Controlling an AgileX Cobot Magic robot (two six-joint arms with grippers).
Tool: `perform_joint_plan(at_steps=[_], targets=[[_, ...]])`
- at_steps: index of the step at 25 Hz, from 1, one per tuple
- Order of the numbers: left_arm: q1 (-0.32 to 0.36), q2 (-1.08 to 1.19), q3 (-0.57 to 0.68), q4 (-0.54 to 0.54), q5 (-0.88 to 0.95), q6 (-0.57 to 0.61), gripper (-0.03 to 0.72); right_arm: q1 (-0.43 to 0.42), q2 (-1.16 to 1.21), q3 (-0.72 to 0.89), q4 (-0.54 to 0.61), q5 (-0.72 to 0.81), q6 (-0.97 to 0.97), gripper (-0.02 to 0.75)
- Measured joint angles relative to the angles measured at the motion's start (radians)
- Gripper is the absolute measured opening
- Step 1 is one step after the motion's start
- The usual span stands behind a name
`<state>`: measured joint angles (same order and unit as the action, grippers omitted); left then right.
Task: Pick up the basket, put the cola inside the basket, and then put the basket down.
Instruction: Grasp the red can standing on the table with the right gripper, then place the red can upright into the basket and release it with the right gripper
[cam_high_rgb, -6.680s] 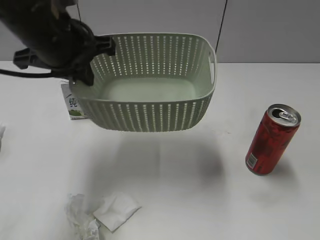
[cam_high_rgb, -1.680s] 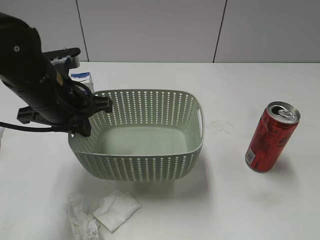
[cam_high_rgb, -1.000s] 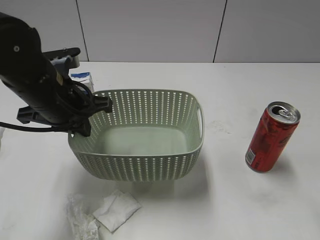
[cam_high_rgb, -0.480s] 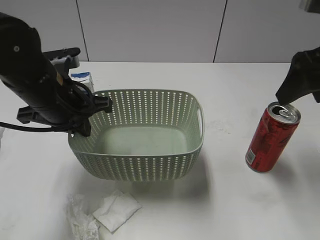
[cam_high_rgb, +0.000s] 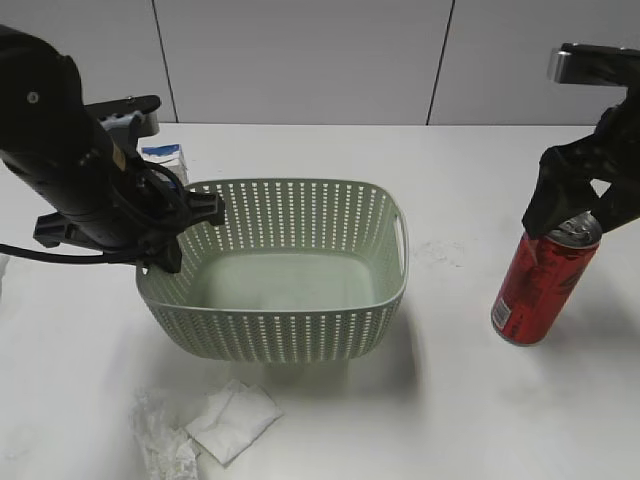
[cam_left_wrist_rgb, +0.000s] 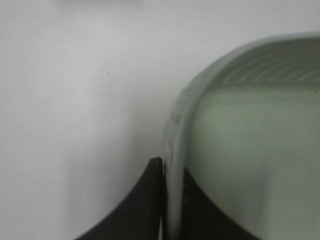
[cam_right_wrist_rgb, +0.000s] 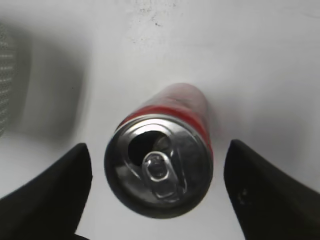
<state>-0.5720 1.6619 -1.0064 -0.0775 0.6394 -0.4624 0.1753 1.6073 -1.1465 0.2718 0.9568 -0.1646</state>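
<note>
We see basket (cam_high_rgb: 290, 270) centre on table (cam_high_rgb: 450, 400); cola (cam_high_rgb: 540, 285) right; milk carton (cam_high_rgb: 165, 160) far left; tissues (cam_high_rgb: 205, 430) near left.

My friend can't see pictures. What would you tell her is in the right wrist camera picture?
Looking straight down, a red cola can stands on a white table, its silver top already opened, pull tab still on. The right gripper is open, one dark finger on each side of the can without touching it. The basket edge shows at far left.
</note>
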Motion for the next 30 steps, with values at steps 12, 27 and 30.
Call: perform_joint_plan(at_steps=[12, 27, 30], targets=[[0.000, 0.000, 0.000, 0.000, 0.009, 0.000, -0.001, 0.105, 0.103, -0.009, -0.217, -0.016, 0.121, 0.613], [0.000, 0.000, 0.000, 0.000, 0.014, 0.000, -0.001, 0.106, 0.104, -0.171, -0.204, 0.168, 0.117, 0.496], [0.000, 0.000, 0.000, 0.000, 0.014, 0.000, -0.001, 0.118, 0.093, -0.254, -0.206, 0.220, 0.096, 0.496]])
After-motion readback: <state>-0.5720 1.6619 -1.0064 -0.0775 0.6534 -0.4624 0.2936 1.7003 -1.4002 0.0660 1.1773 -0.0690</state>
